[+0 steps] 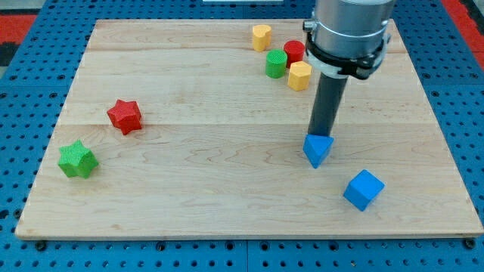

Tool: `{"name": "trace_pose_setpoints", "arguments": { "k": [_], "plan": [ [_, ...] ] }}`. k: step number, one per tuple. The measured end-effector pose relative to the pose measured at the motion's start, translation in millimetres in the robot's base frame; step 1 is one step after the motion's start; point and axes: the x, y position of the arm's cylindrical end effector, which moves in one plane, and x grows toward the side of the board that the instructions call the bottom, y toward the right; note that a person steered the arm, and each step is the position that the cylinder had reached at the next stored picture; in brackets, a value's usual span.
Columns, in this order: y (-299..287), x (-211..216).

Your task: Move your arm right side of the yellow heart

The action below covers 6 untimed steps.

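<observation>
The arm has no claw, only a dark rod. Its tip [323,134] meets the top edge of the blue triangle [318,149], right of the board's [197,189] centre. The yellow heart [261,36] lies near the view's top, well apart from the tip and up to its left. Beside the heart sit a red cylinder [294,51], a green cylinder [276,64] and a yellow hexagon [299,75]. A blue cube [363,189] lies lower right; a red star [125,116] and green star [78,159] lie far left.

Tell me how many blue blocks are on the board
2. One blue block sits right under my tip, at the view's lower middle right; the blue cube lies further toward the bottom right. None seems hidden.
</observation>
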Motion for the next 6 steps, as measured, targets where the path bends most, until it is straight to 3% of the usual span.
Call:
{"name": "trace_pose_setpoints", "arguments": {
  "k": [1, 2, 3, 5, 6],
  "plan": [
    [-39, -4],
    [10, 25],
    [-1, 1],
    [103, -141],
    [47, -217]
  ]
}}
